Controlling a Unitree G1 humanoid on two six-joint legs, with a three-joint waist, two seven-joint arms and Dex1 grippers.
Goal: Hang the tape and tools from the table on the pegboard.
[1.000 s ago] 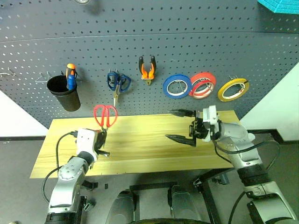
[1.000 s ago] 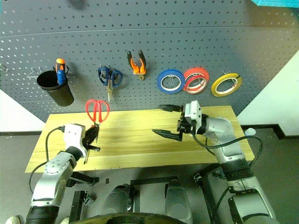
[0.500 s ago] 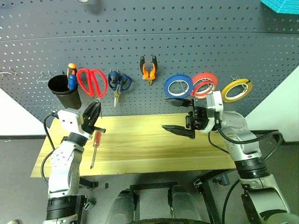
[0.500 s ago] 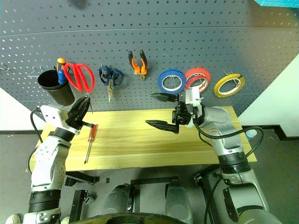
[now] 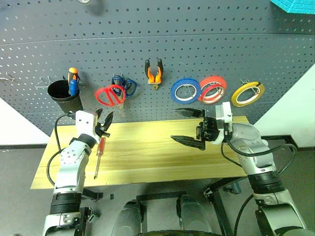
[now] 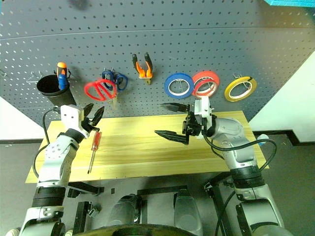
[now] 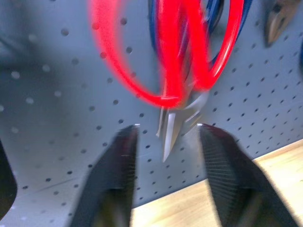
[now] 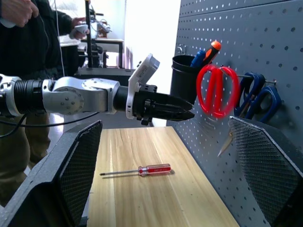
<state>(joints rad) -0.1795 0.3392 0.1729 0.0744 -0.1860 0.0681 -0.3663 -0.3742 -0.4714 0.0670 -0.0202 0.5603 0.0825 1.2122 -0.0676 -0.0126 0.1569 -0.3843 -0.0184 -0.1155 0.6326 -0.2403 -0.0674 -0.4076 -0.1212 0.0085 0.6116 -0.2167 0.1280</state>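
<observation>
Red scissors (image 5: 111, 94) hung on the pegboard (image 5: 157, 49), handles up and blades down, tilted and blurred, overlapping the blue scissors (image 5: 123, 84) just beside them on the right. Left gripper (image 5: 104, 123) sat just below the red scissors, pointing at the board, jaws spread and not holding anything; in the left wrist view the blade tip (image 7: 171, 137) showed between the two fingers (image 7: 113, 161) without touching them.

Red screwdriver (image 5: 99, 155) lay on the table (image 5: 147, 167) near its left end, handle toward the board, tip toward the front edge, just below the left gripper and apart from it.

Pliers (image 5: 154, 73) w/ orange-and-black handles hung on the board, right of the blue scissors. Further right were four rolls on hooks: blue roll (image 5: 185, 91), two overlapping red rolls at its edge, then yellow tape (image 5: 246, 94) a bit apart at the far right.

At the left end of the board was a black cup (image 5: 64, 97) holding an orange-and-black tool and a blue one (image 5: 73, 81), w/ bare wire hooks (image 5: 43, 81) beside it.

Right gripper (image 5: 189, 127) hovered above the table's right-centre, pointing left, jaws spread wide, empty, one finger above the other, well apart from the tools.

In the right wrist view a person in dark clothes (image 8: 33, 42) stood beyond the table's far end, hand (image 8: 19, 10) raised.
</observation>
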